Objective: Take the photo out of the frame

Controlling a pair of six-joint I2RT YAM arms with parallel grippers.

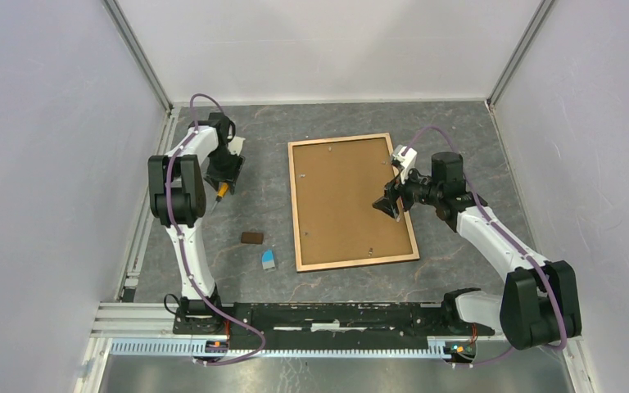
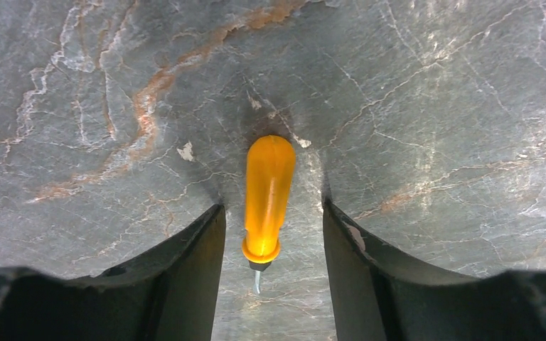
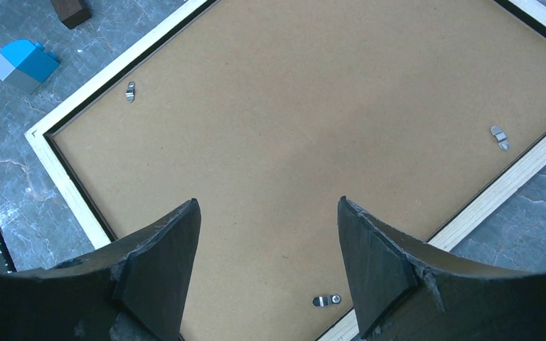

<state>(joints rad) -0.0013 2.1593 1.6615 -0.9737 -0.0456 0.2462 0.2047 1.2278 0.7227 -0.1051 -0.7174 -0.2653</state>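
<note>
Frame (image 1: 294,205) face down, brown backing board (image 1: 346,196) seated inside

No words, numbers, labels or signs are showing clearly enough to read in any view. The brown back of the frame (image 1: 350,201) is showing no writing, and the grey bench (image 1: 459,131) is showing none either.

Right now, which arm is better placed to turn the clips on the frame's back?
Right. The right end effector, open, hangs over the face-down frame, a clip close by. The left end effector is away from it, over an orange-handled tool.
</note>
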